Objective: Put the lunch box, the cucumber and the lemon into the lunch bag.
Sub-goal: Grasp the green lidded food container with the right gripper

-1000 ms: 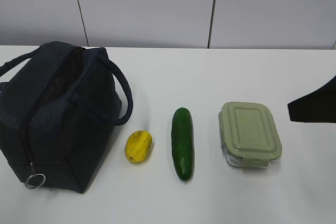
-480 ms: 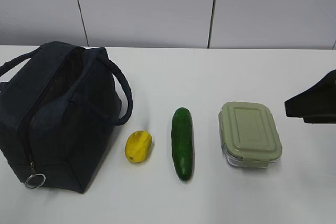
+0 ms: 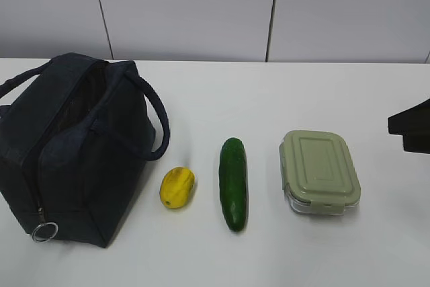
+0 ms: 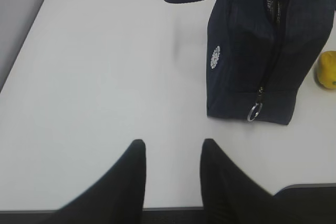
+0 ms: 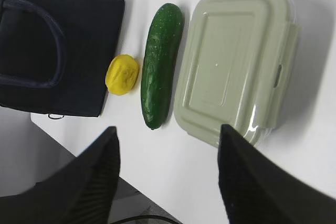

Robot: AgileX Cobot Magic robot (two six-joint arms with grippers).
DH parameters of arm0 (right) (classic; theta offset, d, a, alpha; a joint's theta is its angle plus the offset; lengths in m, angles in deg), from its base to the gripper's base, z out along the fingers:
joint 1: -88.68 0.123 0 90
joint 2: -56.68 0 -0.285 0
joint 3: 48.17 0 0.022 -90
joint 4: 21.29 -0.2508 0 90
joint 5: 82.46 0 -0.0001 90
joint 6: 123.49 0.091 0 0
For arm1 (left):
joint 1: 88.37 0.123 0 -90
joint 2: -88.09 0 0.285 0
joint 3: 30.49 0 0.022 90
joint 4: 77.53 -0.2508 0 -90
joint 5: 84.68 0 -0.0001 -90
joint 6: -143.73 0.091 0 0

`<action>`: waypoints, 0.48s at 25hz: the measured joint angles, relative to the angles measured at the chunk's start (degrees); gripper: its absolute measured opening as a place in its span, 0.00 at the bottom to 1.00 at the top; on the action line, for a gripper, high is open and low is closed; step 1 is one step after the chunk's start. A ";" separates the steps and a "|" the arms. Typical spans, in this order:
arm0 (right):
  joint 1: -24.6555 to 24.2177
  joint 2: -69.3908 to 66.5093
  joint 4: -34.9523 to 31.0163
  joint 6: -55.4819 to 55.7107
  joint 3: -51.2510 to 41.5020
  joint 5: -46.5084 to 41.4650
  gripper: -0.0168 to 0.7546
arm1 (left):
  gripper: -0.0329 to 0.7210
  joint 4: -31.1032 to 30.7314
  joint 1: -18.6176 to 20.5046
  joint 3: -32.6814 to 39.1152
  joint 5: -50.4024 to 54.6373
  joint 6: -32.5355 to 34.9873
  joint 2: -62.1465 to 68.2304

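I am holding both sets of jaws released and gripping nothing. My left gripper (image 4: 170,150) is hovering over bare white tabletop (image 4: 100,72), its two dark fingers spread with a clear gap between them; from it, the lunch bag (image 4: 257,51) is lying at roughly 1 o'clock, well apart. My right gripper (image 5: 168,145) is hanging beyond the 3 o'clock end of the row of items with its fingers spread wide; from it, the lunch box (image 5: 236,61) is lying at about 1 o'clock, and no finger is touching it. In the exterior view only a dark part of my right arm (image 3: 411,126) is showing, at the 3 o'clock edge of the frame. All four items are resting on the tabletop (image 3: 269,92) in a line. The lunch bag (image 3: 74,146) is standing at the 9 o'clock end, its top gaping open, one loop handle arching toward the lemon and a silver ring pull (image 3: 43,232) hanging at its near lower corner. The lemon (image 3: 177,187) is lying just beside the bag at its 3 o'clock side, apart from it. The cucumber (image 3: 234,183) is lying near the lemon's 3 o'clock side, its length running from 12 to 6 o'clock. The lunch box (image 3: 319,171) is sitting near the cucumber's 3 o'clock side, sage-green lid on top, separate from the cucumber.
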 joint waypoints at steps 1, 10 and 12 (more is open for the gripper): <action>-0.40 -1.58 0.00 -0.34 1.06 -0.40 0.60 | 0.36 0.00 0.00 0.00 0.00 0.00 0.00; -0.64 -17.91 -0.44 -4.47 7.69 -0.56 0.60 | 0.36 0.00 0.00 0.00 0.00 0.00 0.00; -0.64 -20.24 -0.81 -5.81 8.03 -0.56 0.60 | 0.36 0.00 0.00 0.00 0.00 0.00 0.00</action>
